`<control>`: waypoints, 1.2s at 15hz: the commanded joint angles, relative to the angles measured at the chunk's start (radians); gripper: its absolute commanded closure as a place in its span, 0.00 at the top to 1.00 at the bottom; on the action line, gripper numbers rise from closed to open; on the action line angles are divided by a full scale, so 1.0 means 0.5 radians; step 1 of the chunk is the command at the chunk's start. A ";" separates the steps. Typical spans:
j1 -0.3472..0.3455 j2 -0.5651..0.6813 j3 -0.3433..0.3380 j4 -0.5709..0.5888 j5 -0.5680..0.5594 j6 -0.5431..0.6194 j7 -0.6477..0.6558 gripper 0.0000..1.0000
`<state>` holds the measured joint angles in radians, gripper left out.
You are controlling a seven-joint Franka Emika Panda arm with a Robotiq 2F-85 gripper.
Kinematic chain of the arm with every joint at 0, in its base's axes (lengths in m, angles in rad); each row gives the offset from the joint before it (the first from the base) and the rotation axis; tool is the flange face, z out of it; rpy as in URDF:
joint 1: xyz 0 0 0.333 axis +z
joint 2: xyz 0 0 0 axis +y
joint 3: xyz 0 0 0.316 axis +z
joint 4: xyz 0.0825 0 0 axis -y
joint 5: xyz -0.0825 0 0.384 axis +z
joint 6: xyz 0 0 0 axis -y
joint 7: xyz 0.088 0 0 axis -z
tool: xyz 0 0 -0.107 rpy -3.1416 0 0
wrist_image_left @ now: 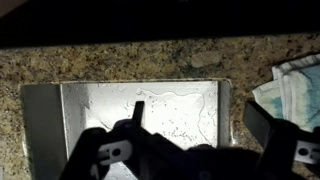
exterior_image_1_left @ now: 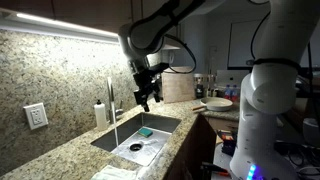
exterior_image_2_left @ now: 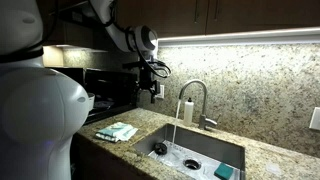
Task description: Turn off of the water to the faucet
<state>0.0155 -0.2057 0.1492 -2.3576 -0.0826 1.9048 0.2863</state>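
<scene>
The chrome faucet (exterior_image_1_left: 110, 96) stands behind the sink (exterior_image_1_left: 163, 124), and it shows in both exterior views (exterior_image_2_left: 193, 92). A thin stream of water (exterior_image_1_left: 116, 130) falls from its spout into the basin (exterior_image_2_left: 176, 131). The small lever handle (exterior_image_2_left: 210, 123) sits at the faucet's base. My gripper (exterior_image_1_left: 147, 96) hangs in the air above the sink, beside the faucet and apart from it (exterior_image_2_left: 152, 88). In the wrist view its two dark fingers (wrist_image_left: 200, 118) are spread wide and empty over the wet basin (wrist_image_left: 100, 100). The faucet is not clear in the wrist view.
A white soap dispenser (exterior_image_1_left: 100, 113) stands by the faucet (exterior_image_2_left: 187, 110). A green sponge (exterior_image_1_left: 146, 131) lies in the sink. A folded cloth (exterior_image_2_left: 117, 131) lies on the granite counter (wrist_image_left: 150, 58). A wall outlet (exterior_image_1_left: 36, 116) is on the backsplash. Dishes (exterior_image_1_left: 217, 102) sit farther along.
</scene>
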 commanded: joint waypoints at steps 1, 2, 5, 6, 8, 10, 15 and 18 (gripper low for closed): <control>0.031 0.001 -0.030 0.002 -0.006 -0.003 0.004 1.00; 0.031 0.001 -0.030 0.002 -0.006 -0.003 0.004 1.00; 0.031 0.001 -0.030 0.002 -0.006 -0.003 0.004 1.00; 0.031 0.001 -0.030 0.002 -0.006 -0.003 0.004 1.00; 0.031 0.001 -0.030 0.002 -0.006 -0.003 0.004 1.00; 0.031 0.001 -0.030 0.002 -0.006 -0.003 0.004 1.00; -0.011 -0.088 -0.088 -0.185 0.023 0.194 0.074 1.00; -0.083 -0.135 -0.239 -0.432 0.091 0.503 0.026 1.00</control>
<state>0.0116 -0.2159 0.0863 -2.4370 -0.0728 2.0156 0.3060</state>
